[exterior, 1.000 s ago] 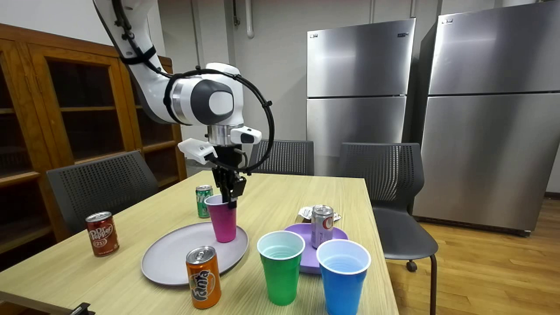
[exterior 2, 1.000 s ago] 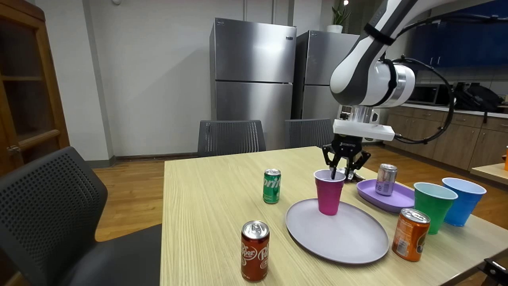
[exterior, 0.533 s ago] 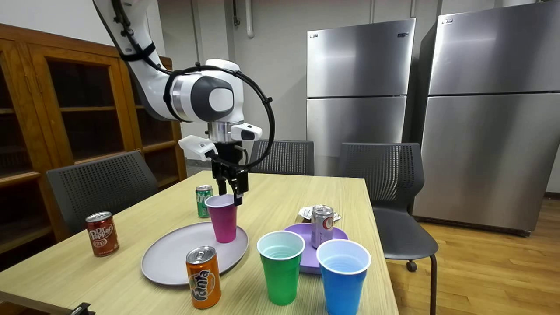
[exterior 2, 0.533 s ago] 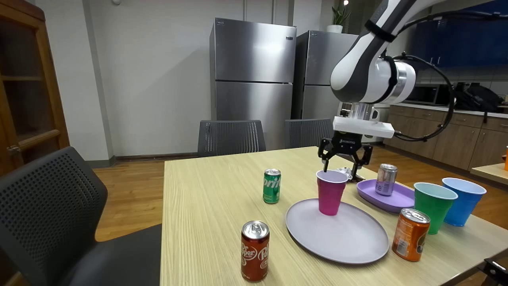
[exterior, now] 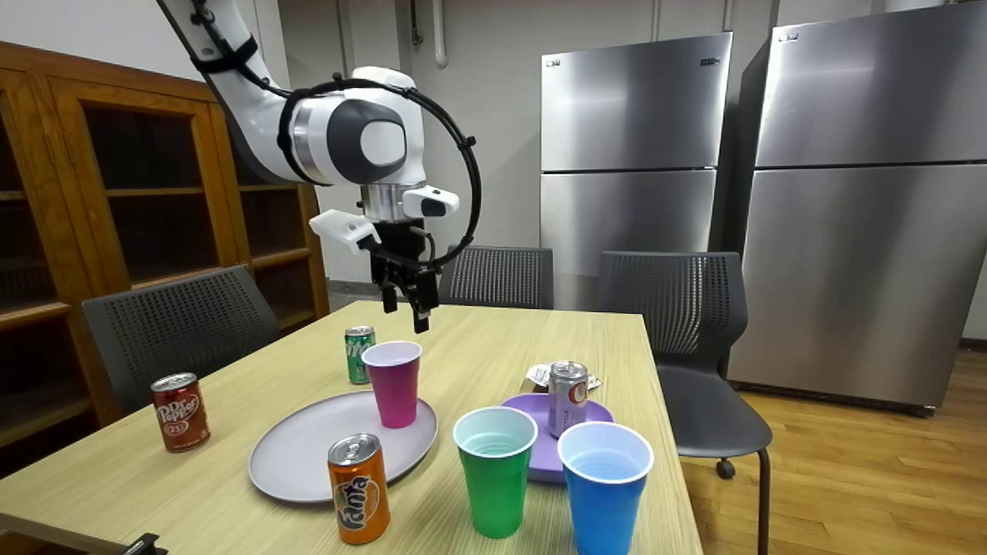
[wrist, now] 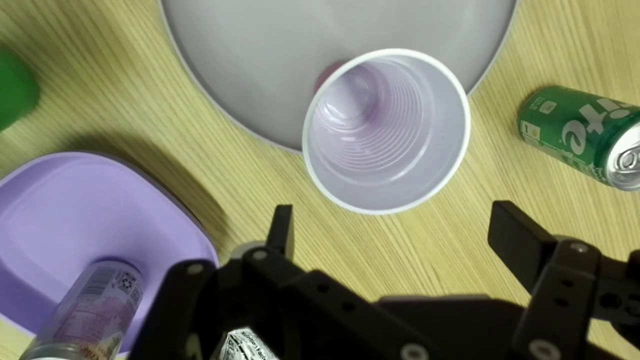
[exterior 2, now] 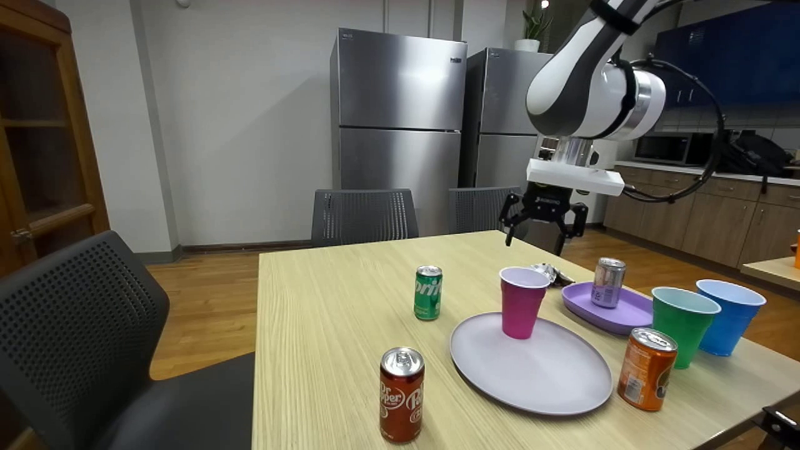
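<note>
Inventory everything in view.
Table: 1, pale wood, centre
Plate: 1, grey, on table
Cup: 1, pink, on plate
Dish: 1, purple, on table
Other cups: 2, green and blue, near dish
Silver can: 1, silver, in dish
Fanta can: 1, orange, beside plate
Sprite can: 1, green, on table
Dr Pepper can: 1, maroon, on table
Foil wrapper: 1, silvery, beside dish
Chairs: 3, dark, around table
Refrigerators: 2, steel, background
Cabinet: 1, brown, background
Potted plant: 1, green, background
Microwave: 1, dark, background
Bag: 1, black, background
Cupboards: several, blue/brown, background
Robot arm: 1, white, above table
Gripper: 1, black, open above cup
</note>
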Controlling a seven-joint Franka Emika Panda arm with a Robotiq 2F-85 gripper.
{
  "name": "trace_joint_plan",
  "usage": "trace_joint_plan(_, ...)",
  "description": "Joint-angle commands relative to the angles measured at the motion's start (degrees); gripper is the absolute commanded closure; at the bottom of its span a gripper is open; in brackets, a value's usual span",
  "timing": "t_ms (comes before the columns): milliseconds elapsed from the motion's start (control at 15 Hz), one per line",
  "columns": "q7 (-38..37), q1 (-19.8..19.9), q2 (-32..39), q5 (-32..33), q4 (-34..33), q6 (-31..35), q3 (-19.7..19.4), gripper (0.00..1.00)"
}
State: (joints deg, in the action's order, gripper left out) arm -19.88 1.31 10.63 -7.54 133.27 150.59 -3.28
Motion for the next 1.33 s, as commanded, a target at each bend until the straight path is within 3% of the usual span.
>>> trace_joint_plan(0, 1.68, -0.37, -3.89, -1.66, 1.99, -0.01, 0.99, 0.00)
trace_joint_plan(600, 3.93, -3.00, -4.76, -1.23, -0.12, -2.44, 4.08, 0.00)
trace_joint_plan(667, 1.29, -2.90, -3.40, -0.02, 0.10, -0.35, 3.09, 0.00)
trace_joint_plan(1267, 0.81, -3.60, -3.05, 2.47, 0.18, 0.50, 3.05, 0.00)
